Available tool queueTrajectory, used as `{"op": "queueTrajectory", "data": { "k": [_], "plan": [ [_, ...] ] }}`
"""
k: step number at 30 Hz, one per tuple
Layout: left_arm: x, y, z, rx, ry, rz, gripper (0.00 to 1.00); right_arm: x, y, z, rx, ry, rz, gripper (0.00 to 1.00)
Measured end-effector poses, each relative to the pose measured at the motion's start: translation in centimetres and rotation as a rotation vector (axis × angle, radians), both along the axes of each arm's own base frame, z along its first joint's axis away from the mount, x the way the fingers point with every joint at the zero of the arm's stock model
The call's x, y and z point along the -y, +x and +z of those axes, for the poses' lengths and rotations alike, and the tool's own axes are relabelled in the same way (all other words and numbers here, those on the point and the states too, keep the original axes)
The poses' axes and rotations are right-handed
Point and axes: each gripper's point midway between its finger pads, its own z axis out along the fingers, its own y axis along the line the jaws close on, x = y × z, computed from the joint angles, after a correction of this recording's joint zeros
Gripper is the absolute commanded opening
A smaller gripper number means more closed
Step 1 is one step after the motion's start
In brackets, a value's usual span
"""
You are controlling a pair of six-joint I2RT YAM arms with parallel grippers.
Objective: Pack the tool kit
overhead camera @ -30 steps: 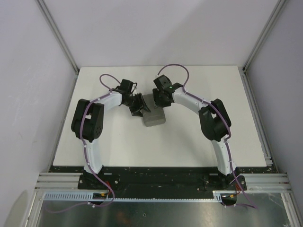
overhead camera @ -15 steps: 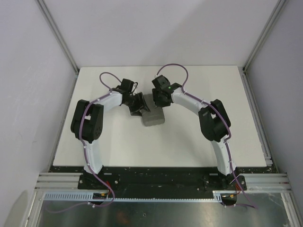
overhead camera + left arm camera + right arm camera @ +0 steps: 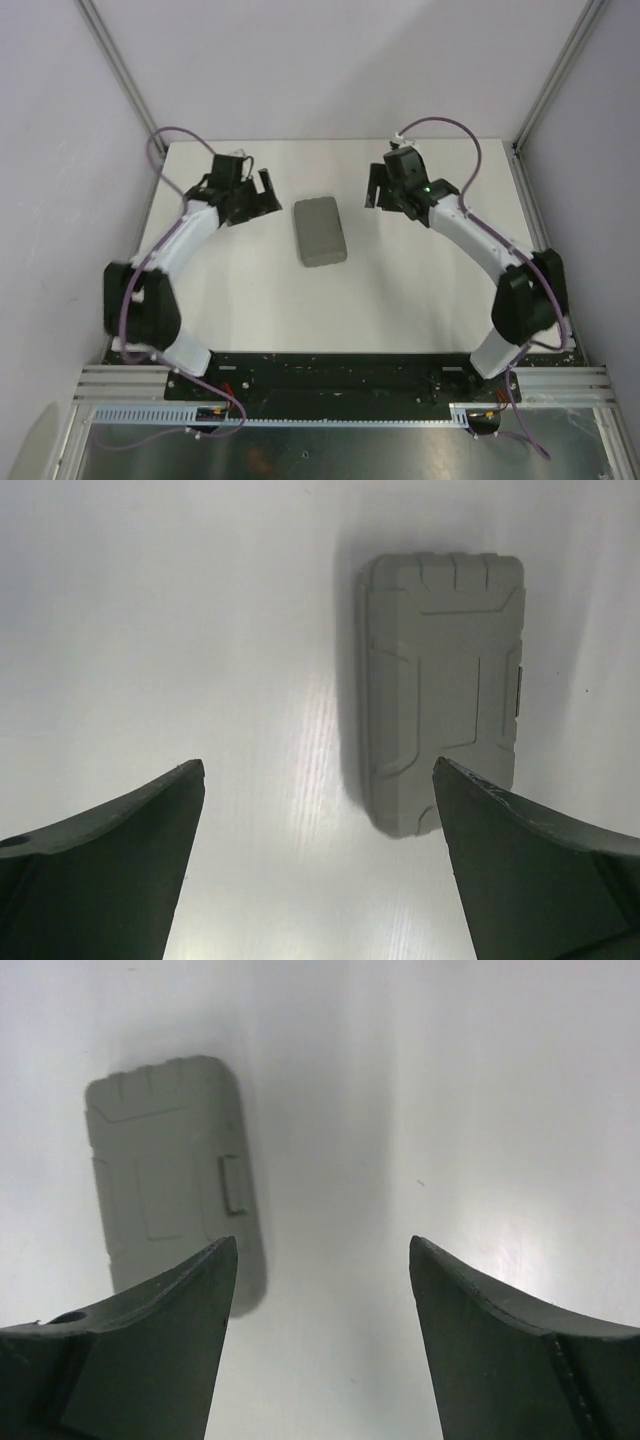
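My left gripper [image 3: 264, 192]: spread, empty. My right gripper [image 3: 373, 190]: spread, empty. Case [image 3: 320, 231]: shut, long axis near-to-far, lying between them, about equally near each.

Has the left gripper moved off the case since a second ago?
Yes. The left gripper has pulled away leftward, now clear of the case, which has not shifted.

Tool kit case [image 3: 440, 690], ahead of left pincer [image 3: 318, 765]: grey matt moulded plastic, ribbed relief. Desk [image 3: 150, 630]: white, smooth, faint sheen. Pincer fingers [image 3: 100, 860]: dark matt plastic.
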Motion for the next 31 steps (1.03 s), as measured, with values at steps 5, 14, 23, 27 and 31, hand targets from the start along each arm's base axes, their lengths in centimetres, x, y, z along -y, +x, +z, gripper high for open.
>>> {"op": "queueTrajectory", "data": {
  "k": [5, 14, 23, 27, 31],
  "plan": [
    [-3.6, -3.8, 5.7, 0.188, 0.077, 0.046, 0.99, 4.9, -3.5, 2.2, 0.080, -0.054, -0.097, 0.76],
    [-8.2, -10.8, 11.6, 0.461, 0.217, 0.068, 1.00, 15.8, -9.6, 7.0, 0.278, -0.095, -0.373, 0.76],
    [-9.7, -12.8, 14.7, 0.586, 0.249, 0.110, 1.00, 21.3, -14.4, 10.1, 0.430, -0.121, -0.540, 0.75],
    [-9.7, -12.4, 13.8, 0.556, 0.265, 0.097, 0.99, 21.8, -14.7, 9.7, 0.418, -0.138, -0.558, 0.75],
    [-9.7, -12.3, 13.5, 0.546, 0.271, 0.093, 0.99, 21.9, -15.0, 8.5, 0.381, -0.155, -0.559, 0.75]
  ]
}}
